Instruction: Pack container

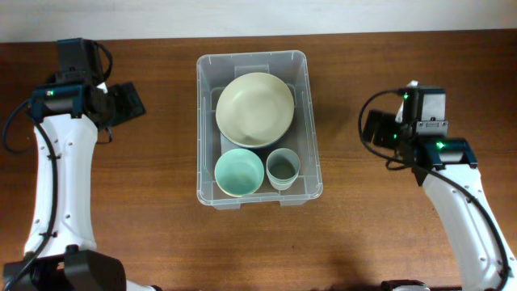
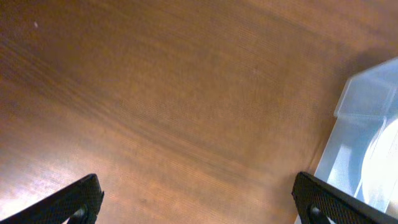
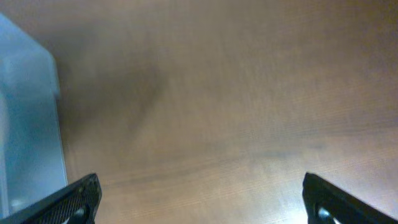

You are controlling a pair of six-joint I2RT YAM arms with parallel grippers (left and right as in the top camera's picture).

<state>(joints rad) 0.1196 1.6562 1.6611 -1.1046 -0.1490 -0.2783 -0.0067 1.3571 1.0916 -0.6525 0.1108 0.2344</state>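
The clear plastic container (image 1: 208, 129) stands mid-table. Inside it lie a large cream plate (image 1: 254, 108), a mint green bowl (image 1: 239, 172) and a small grey-blue cup (image 1: 283, 167). My left gripper (image 1: 129, 101) is open and empty, left of the container over bare wood; its wrist view shows both fingertips wide apart (image 2: 196, 199) and the container's corner (image 2: 367, 106) at the right edge. My right gripper (image 1: 371, 129) is open and empty, right of the container; its wrist view shows spread fingertips (image 3: 199, 199) and the container's wall (image 3: 28, 112) at the left.
The brown wooden table (image 1: 145, 194) runs to a pale back edge (image 1: 258, 16) at the top. Black cables loop beside both arms. Both white forearms reach in from the table's near corners.
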